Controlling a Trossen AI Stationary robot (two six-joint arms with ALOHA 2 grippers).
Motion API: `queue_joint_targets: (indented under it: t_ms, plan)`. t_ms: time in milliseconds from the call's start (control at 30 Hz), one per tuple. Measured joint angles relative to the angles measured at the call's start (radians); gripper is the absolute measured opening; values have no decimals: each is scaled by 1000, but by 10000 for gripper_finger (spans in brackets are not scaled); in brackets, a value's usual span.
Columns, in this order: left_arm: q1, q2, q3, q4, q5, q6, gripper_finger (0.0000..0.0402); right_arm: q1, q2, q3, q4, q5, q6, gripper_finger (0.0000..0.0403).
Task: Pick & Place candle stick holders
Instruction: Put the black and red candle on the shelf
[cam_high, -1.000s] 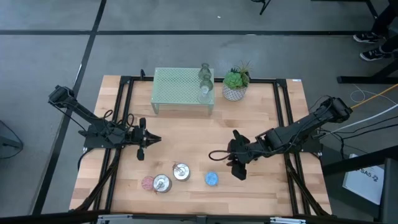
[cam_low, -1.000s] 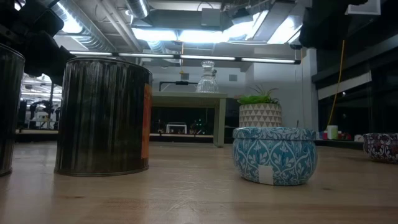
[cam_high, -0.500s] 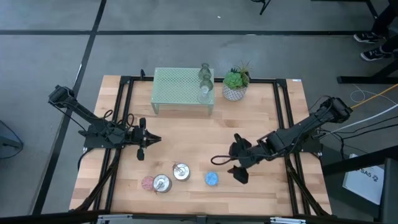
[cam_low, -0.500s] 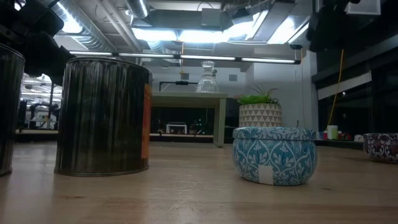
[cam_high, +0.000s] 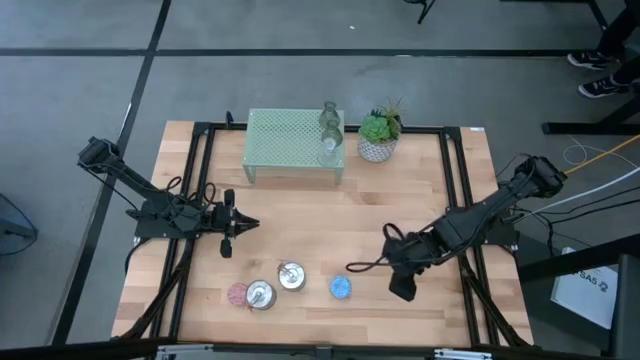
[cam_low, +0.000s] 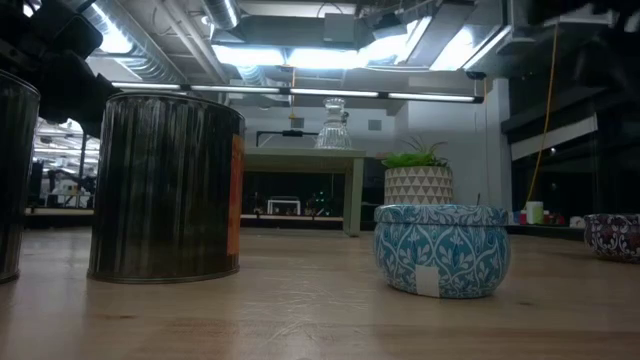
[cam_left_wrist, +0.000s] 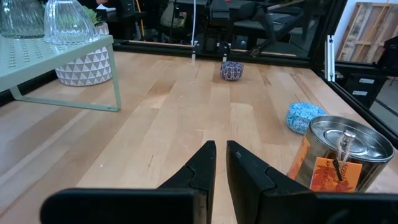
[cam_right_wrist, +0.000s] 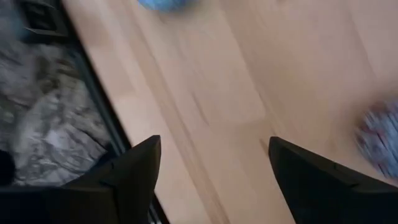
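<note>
At the near edge stand a blue patterned holder (cam_high: 341, 288), two silver metal ones (cam_high: 291, 276) (cam_high: 260, 294) and a pink one (cam_high: 237, 294). A small purple patterned holder (cam_left_wrist: 233, 70) rests on its base on the wood to the right of the blue one (cam_low: 441, 250); it also shows at the low view's right edge (cam_low: 612, 236). Two glass holders (cam_high: 329, 133) stand on the mint-green stand (cam_high: 290, 140). My right gripper (cam_high: 398, 272) hangs open, pointing steeply down over bare wood (cam_right_wrist: 214, 168), right of the blue holder. My left gripper (cam_high: 240, 225) waits shut at the table's left (cam_left_wrist: 221, 152).
A green plant in a white pot (cam_high: 379, 137) stands right of the stand at the far edge. Black frame rails (cam_high: 462, 210) run along the table's sides. Bare wood lies in the middle of the table (cam_high: 310, 225).
My right gripper has moved toward the table's near right, away from the middle, and has tipped to point more steeply down. In the low view its dark shape has slid off toward the upper right corner. The holders have stayed where they were.
</note>
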Motion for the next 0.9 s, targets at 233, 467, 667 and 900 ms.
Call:
queue_joint_targets:
  t_ms: [233,467,667,900]
  plan:
    - [0,0,0,0,0,0,31,32,0,0,-144,33,66,299]
    - [0,0,0,0,0,0,31,43,0,0,-186,137,41,319]
    - [0,0,0,0,0,0,31,39,0,0,-324,226,41,371]
    - [0,0,0,0,0,0,31,-12,-1,-92,-297,239,42,399]
